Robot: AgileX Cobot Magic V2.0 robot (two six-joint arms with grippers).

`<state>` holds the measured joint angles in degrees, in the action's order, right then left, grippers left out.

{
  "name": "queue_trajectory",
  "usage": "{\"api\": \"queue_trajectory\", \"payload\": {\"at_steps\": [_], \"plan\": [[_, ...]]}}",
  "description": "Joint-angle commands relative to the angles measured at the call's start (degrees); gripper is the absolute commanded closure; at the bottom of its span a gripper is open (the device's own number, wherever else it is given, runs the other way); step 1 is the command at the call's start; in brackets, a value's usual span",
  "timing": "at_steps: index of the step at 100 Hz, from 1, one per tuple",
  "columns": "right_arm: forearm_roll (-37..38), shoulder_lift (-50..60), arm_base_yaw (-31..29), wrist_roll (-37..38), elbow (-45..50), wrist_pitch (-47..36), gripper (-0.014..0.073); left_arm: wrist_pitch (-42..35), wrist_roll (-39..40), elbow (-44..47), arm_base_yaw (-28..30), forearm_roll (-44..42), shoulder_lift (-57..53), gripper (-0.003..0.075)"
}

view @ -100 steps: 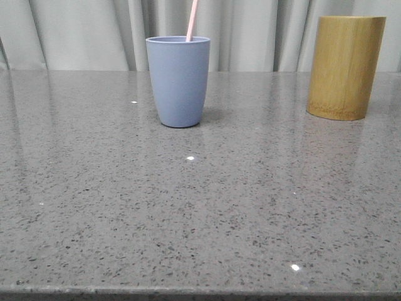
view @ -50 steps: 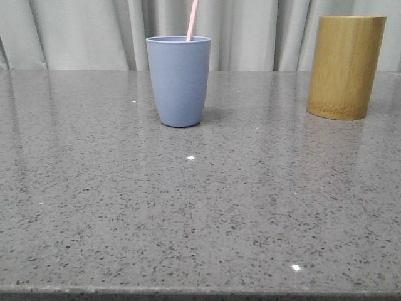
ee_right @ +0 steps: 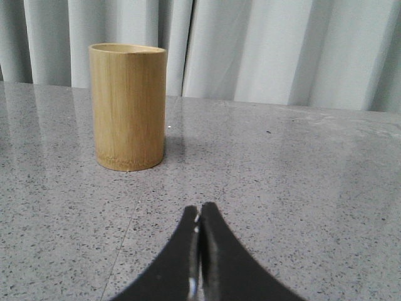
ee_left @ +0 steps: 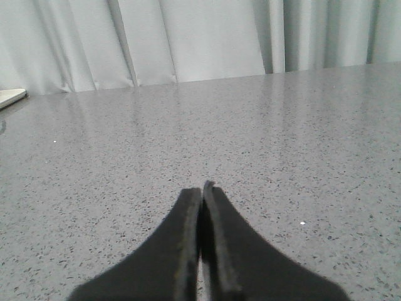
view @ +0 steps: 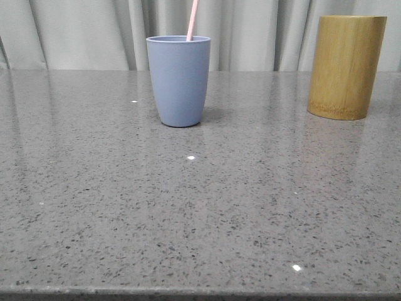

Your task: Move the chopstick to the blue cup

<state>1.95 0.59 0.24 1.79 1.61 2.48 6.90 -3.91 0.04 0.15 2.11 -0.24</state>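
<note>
chopstick (view: 192, 20) stands inside blue cup (view: 179, 80), well apart from bamboo holder (view: 345, 66) | left gripper (ee_left: 202, 191) fingers together, empty | right gripper (ee_right: 199, 210) fingers together, empty | transfer looks done, nothing left

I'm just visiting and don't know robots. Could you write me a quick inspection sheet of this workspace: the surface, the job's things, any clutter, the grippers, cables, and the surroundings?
Surface: grey speckled stone table, glossy, with small light glints.
Job's things: blue cup upright; pink chopstick stands in it, leaning, its top cut off by the picture's edge.
Clutter: bamboo holder upright, to the right of the cup and apart from it; a pale object's edge in the left wrist view, too little to identify.
Grippers: left gripper shut, empty; right gripper shut, empty, facing the bamboo holder.
Cables: nothing seen.
Surroundings: pale pleated curtain behind the table.
</note>
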Motion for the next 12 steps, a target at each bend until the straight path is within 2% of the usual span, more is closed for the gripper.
{"api": "queue_trajectory", "payload": {"at_steps": [1, 12], "plan": [[0.0, 1.1, -0.3, 0.1, 0.0, -5.0, 0.0661, -4.8, 0.7, 0.6, 0.2, 0.0, -1.9, 0.0739], [0.0, 1.1, -0.3, 0.1, 0.0, -5.0, 0.0661, -4.8, 0.7, 0.6, 0.2, 0.0, -1.9, 0.0739]]}}
